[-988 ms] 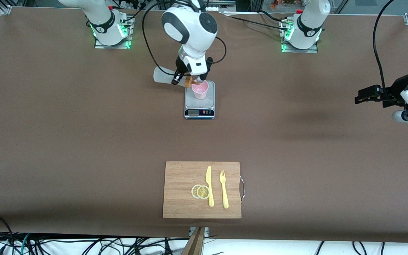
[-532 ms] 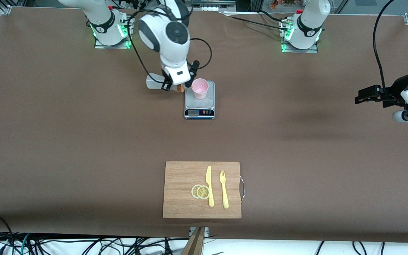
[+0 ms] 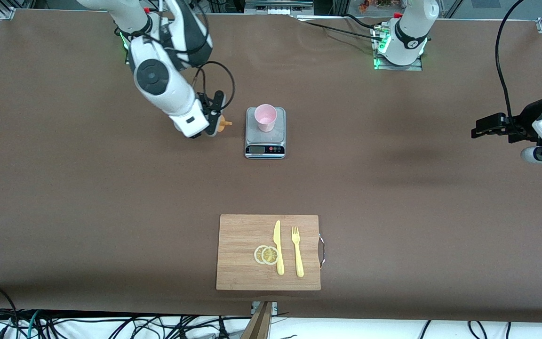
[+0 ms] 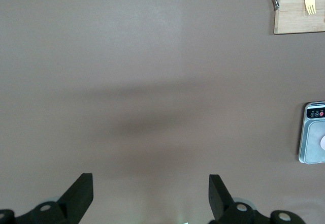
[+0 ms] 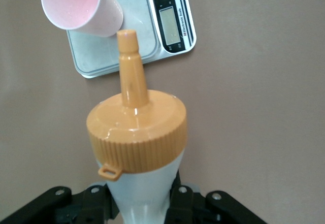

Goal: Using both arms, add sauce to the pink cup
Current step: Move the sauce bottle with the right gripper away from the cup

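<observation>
The pink cup (image 3: 266, 117) stands upright on the plate of a small silver scale (image 3: 265, 141), and shows in the right wrist view (image 5: 81, 10) too. My right gripper (image 3: 212, 123) is shut on the sauce bottle (image 3: 224, 125), a whitish squeeze bottle with an orange cap (image 5: 137, 132) and nozzle. It holds the bottle over the bare table beside the scale, toward the right arm's end, nozzle pointing at the cup. My left gripper (image 3: 480, 129) is open and empty, waiting over the table at the left arm's end; its fingers (image 4: 81, 188) stand wide apart.
A wooden cutting board (image 3: 243, 278) lies nearer to the front camera, holding two lemon slices (image 3: 266, 254), a yellow knife (image 3: 278, 247) and a yellow fork (image 3: 297, 251). The scale (image 4: 312, 140) and the board's corner (image 4: 297, 10) show in the left wrist view.
My right arm has drawn the sauce bottle away from over the cup, toward the right arm's end of the table, and holds it beside the scale. The left arm has not moved.
</observation>
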Robot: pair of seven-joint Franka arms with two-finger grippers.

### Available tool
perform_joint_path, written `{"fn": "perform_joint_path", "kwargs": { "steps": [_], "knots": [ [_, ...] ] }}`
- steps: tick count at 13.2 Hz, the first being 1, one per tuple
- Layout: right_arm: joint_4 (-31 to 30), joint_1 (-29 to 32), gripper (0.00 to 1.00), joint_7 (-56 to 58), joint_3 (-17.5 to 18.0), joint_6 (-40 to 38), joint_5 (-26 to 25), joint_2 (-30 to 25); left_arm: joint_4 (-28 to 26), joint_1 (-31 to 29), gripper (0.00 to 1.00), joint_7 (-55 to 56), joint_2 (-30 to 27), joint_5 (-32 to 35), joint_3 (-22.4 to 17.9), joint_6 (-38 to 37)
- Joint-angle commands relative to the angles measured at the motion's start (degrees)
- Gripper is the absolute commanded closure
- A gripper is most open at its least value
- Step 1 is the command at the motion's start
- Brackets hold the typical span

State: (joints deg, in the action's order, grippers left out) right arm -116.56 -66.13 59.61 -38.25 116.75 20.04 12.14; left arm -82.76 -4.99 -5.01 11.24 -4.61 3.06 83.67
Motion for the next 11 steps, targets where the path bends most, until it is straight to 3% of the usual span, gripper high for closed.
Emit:
{"fn": "perform_joint_path", "kwargs": {
  "steps": [1,6,11],
  "knots": [
    [-0.86,5.64,0.83,12.41,-0.69,-3.19,8.14,-0.98,0.85,0.16,0.0,-1.14,0.18,0.74,-0.08,-0.87],
    [-0.68,16.1,0.83,34.57,-0.6,-9.86,21.15,2.96,0.85,0.07,0.0,-1.23,0.27,0.74,-0.08,-0.87],
    [3.09,26.21,0.82,54.26,-0.51,-19.35,32.15,12.88,0.85,0.07,0.0,-1.23,0.27,0.74,-0.08,-0.87]
  ]
}}
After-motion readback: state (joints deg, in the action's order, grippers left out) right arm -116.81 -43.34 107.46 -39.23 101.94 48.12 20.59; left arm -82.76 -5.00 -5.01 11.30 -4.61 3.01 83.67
